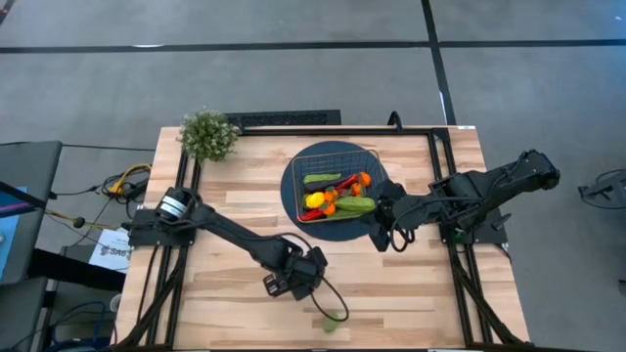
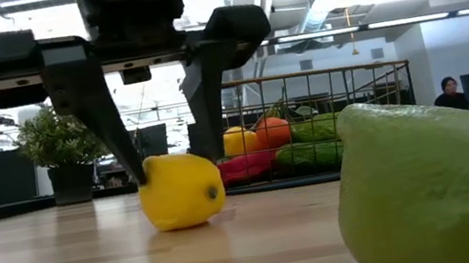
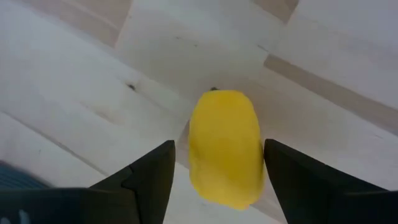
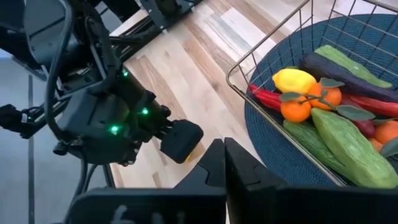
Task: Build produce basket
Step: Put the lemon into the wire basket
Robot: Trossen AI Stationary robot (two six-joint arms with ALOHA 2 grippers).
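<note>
A yellow lemon (image 3: 225, 134) lies on its side on the wood table, between the two fingers of my open left gripper (image 3: 219, 149), which comes down from above (image 2: 173, 166). In the high view that gripper (image 1: 293, 279) covers the lemon. A green lime (image 1: 333, 321) rests near the table's near edge and looms large in the low view (image 2: 437, 183). The wire basket (image 1: 337, 145) holds cucumbers, a lemon, oranges, red peppers and an eggplant. My right gripper (image 1: 383, 235) is shut and empty, just off the basket's near right corner (image 4: 261, 46). My left gripper has its fingers on either side of the lemon's middle (image 2: 151, 180), pointing down from above, while the lemon lies on the table. One fingertip (image 2: 137, 171) stands right at the lemon's skin. Whether it touches, I cannot tell.
The basket sits on a round dark blue mat (image 1: 290, 191). A bushy potted plant (image 1: 207, 134) stands at the far left corner. Bare wood lies between the left gripper and the basket. A person (image 2: 449, 94) shows in the room far behind the table.
</note>
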